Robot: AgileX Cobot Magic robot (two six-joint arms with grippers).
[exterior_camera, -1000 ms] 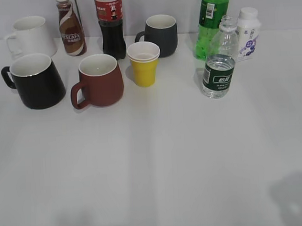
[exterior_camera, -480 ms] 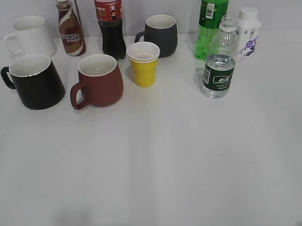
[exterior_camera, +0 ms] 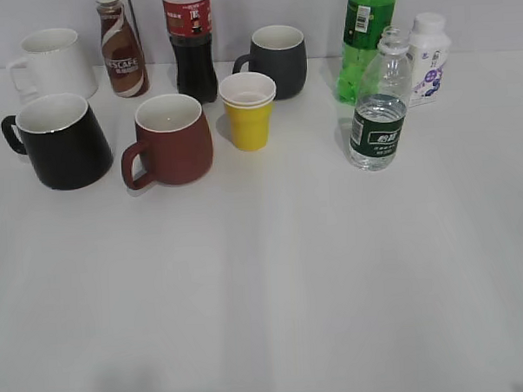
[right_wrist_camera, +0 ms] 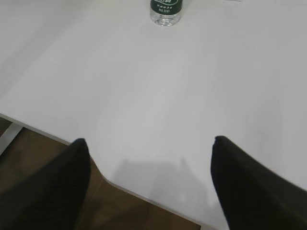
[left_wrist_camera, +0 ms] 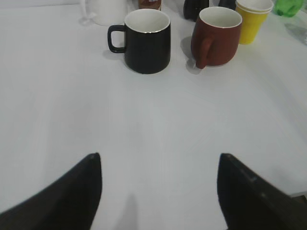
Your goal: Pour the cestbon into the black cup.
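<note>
At the near table edge, both arms hang back, out of the exterior view. The left gripper [left_wrist_camera: 158, 191] has its jaws spread wide over bare table [exterior_camera: 266, 291], holding nothing. The right gripper [right_wrist_camera: 148, 187] is likewise spread and empty, straddling the table's front corner.

Mid-distance, left side: the black cup [exterior_camera: 58, 140] stands upright, handle to the outside, mouth clear. Just beside it sits the brown-red mug [exterior_camera: 168, 139], then a yellow paper cup [exterior_camera: 249, 110]. Risk: a pour aimed slightly right lands in the brown-red mug instead.

Mid-distance, right side: the cestbon [exterior_camera: 380, 100] stands upright, cap apparently off, water low in the body. Well apart from the black cup, so a long carry across the table follows any grasp. Risk: an open neck spills if the bottle tilts in transit, and a hard squeeze on thin ribbed plastic may push water out.

Farther back: the green soda bottle [exterior_camera: 367, 39] and white milk bottle [exterior_camera: 429, 57] crowd close behind the cestbon. Risk: fingers reaching deep could knock either over.

Back row: white mug [exterior_camera: 52, 64], coffee bottle [exterior_camera: 122, 47], cola bottle [exterior_camera: 191, 44], dark grey mug [exterior_camera: 277, 61]. Unlikely to interfere.
</note>
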